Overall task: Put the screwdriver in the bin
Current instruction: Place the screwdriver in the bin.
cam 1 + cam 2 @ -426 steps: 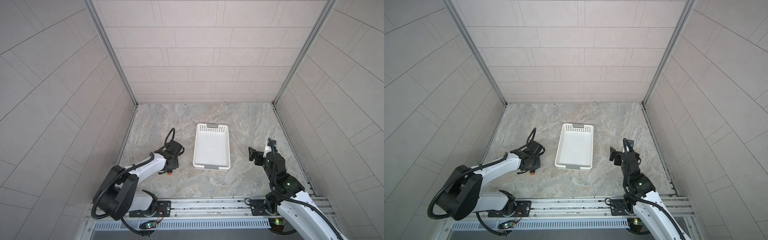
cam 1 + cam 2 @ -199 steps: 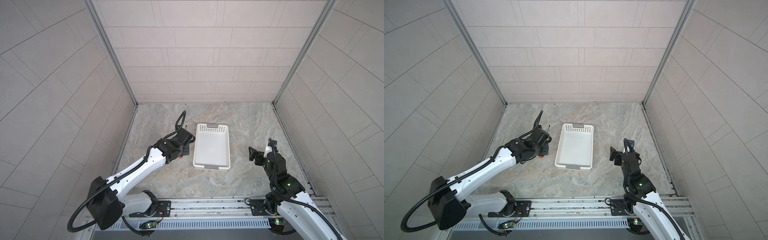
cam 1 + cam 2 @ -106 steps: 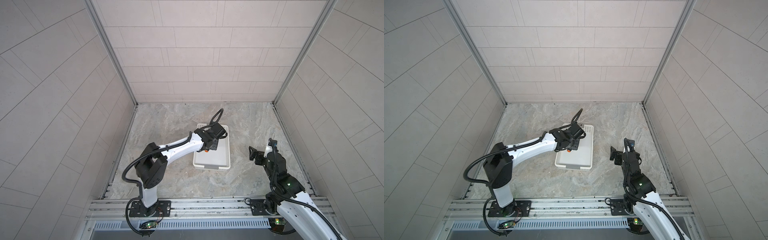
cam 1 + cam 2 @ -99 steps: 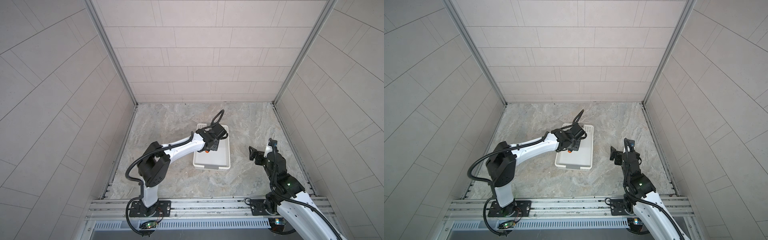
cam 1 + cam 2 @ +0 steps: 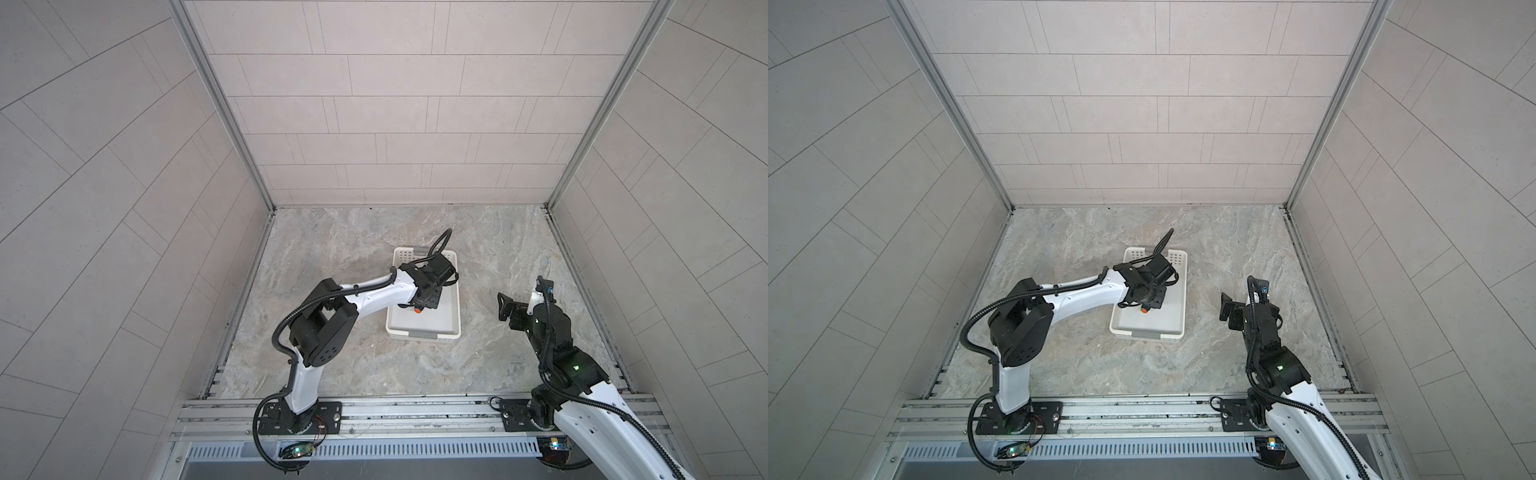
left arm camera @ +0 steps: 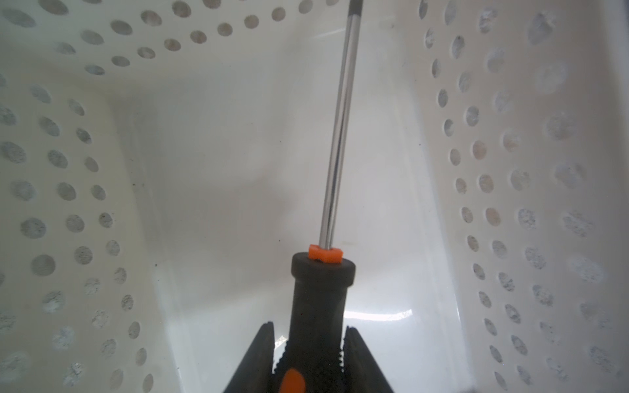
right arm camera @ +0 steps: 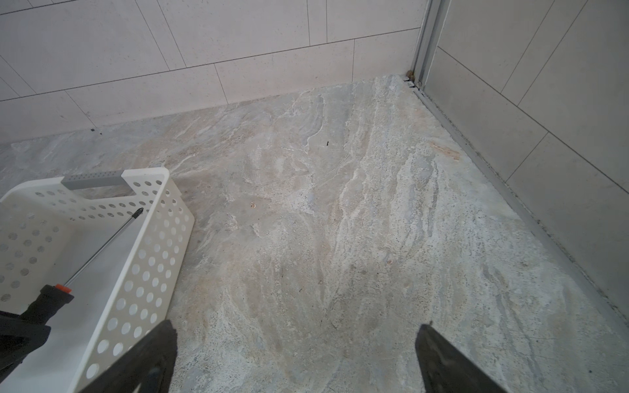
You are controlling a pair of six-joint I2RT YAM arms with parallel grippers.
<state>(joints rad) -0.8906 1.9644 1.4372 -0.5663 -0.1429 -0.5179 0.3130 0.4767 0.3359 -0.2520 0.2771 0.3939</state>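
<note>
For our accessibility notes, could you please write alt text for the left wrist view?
The left end effector grips the black-and-orange handle of a screwdriver, whose metal shaft points ahead inside a white bin with perforated walls showing on three sides.

Robot test cell in a lab, purpose-built and bare. Boxed in on three sides by pale tiled wall panels point(image 5: 395, 104), joined at the corners with bare aluminium profiles point(image 5: 220, 104). Floored by a stone-patterned table point(image 5: 374, 365). Fronted by a slotted aluminium rail point(image 5: 415, 409) with two white-and-black arms point(image 5: 374, 297) bolted on, cables point(image 5: 440, 241) looped alongside, small green lights point(image 5: 575, 368) glowing
</note>
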